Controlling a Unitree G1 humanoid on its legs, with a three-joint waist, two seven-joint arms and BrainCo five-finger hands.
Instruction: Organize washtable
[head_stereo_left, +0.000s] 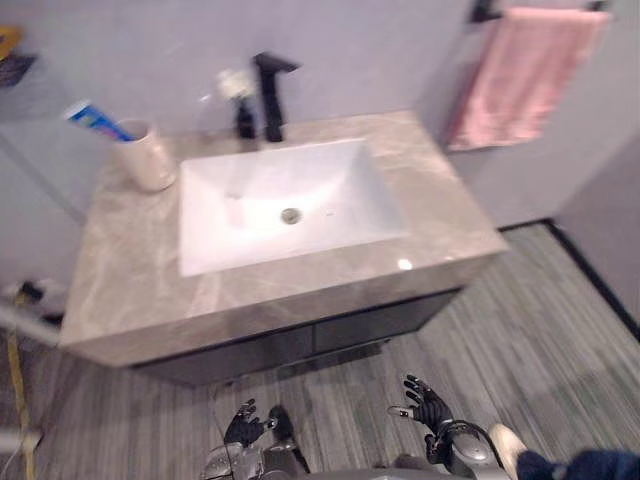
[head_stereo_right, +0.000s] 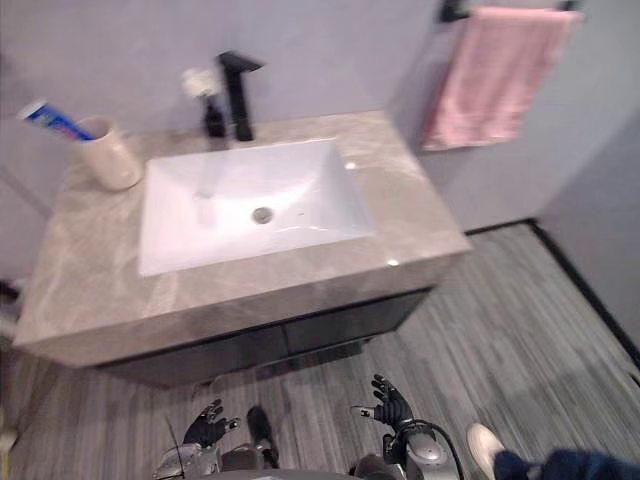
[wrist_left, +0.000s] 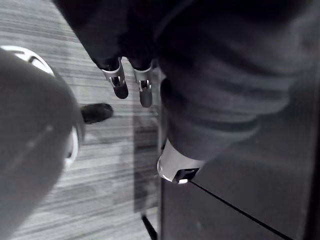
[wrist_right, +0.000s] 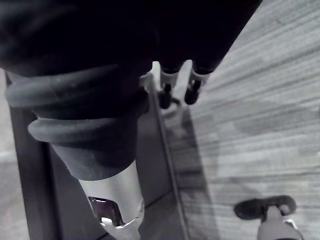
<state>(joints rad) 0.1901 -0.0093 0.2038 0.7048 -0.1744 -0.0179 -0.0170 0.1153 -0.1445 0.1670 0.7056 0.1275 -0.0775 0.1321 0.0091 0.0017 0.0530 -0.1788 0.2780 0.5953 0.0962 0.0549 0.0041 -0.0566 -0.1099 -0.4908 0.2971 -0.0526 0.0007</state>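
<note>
While both hands hang low in front of the washtable (head_stereo_left: 130, 290), I see my left hand (head_stereo_left: 243, 426) and right hand (head_stereo_left: 424, 405) with fingers loosely spread, holding nothing. Left of the sink (head_stereo_left: 340, 190) stands a cup (head_stereo_left: 146, 155) with 1 toothpaste tube (head_stereo_left: 96, 121); behind the sink, a black faucet (head_stereo_left: 271, 90).

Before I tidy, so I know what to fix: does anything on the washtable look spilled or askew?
Nothing stands out: the cup holds the toothpaste tube at the back left corner, the dark bottle stands beside the faucet, and the towel hangs neatly.
</note>
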